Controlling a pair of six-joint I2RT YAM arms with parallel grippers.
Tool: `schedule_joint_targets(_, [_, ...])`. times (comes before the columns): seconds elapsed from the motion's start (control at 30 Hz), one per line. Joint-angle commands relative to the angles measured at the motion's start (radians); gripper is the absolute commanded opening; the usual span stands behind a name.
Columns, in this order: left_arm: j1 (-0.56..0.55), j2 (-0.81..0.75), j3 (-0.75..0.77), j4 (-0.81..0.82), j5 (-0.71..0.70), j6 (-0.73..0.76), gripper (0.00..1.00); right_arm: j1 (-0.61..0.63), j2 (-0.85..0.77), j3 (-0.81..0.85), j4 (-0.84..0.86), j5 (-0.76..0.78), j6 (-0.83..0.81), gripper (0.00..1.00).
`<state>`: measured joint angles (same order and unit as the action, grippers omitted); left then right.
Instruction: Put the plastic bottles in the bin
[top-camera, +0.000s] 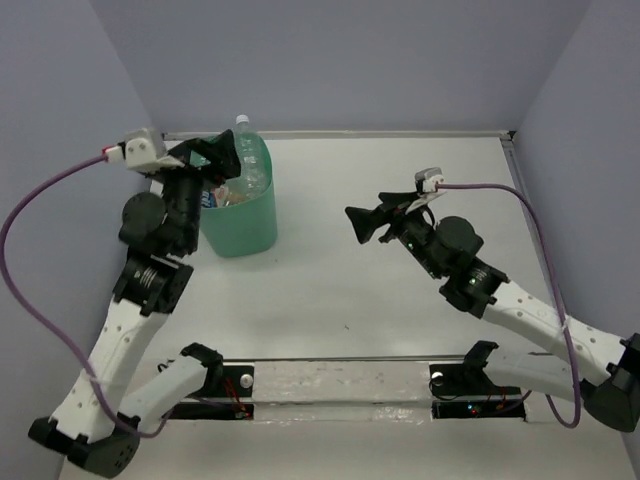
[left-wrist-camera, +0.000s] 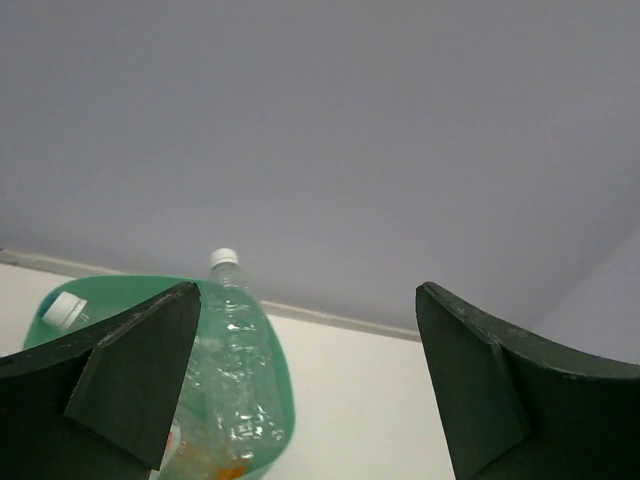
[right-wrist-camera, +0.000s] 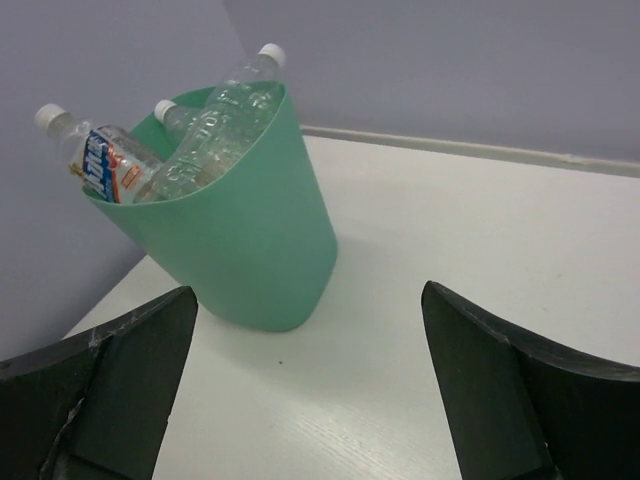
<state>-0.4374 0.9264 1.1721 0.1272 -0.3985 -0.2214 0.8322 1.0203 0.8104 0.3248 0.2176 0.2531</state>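
The mint-green bin (top-camera: 243, 222) stands at the back left of the table with several plastic bottles in it. A tall clear bottle (top-camera: 247, 140) leans on the far rim, its white cap above the edge. In the right wrist view the bin (right-wrist-camera: 258, 235) holds that clear bottle (right-wrist-camera: 222, 115), a blue-white labelled bottle (right-wrist-camera: 103, 165) and a further white cap (right-wrist-camera: 164, 108). My left gripper (top-camera: 220, 153) hangs open over the bin's left rim, holding nothing; its view shows the clear bottle (left-wrist-camera: 233, 350) and the rim (left-wrist-camera: 277, 372). My right gripper (top-camera: 358, 225) is open and empty above mid-table, facing the bin.
Grey walls close in the table at the back and on both sides. A raised strip (right-wrist-camera: 470, 148) runs along the foot of the back wall. White tabletop (top-camera: 400, 300) stretches between the bin and the right arm.
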Motion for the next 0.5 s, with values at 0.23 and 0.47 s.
schedule_joint_targets(0.23, [0.000, -0.523, -0.179, -0.173, 0.135, -0.067, 0.99, 0.001, -0.616, 0.101, -0.466, 0.304, -0.017, 1.00])
schedule_joint_targets(0.47, [0.000, -0.551, -0.273, -0.201, 0.044, -0.065, 0.99, 0.001, -0.674, -0.039, -0.400, 0.410, -0.132, 1.00])
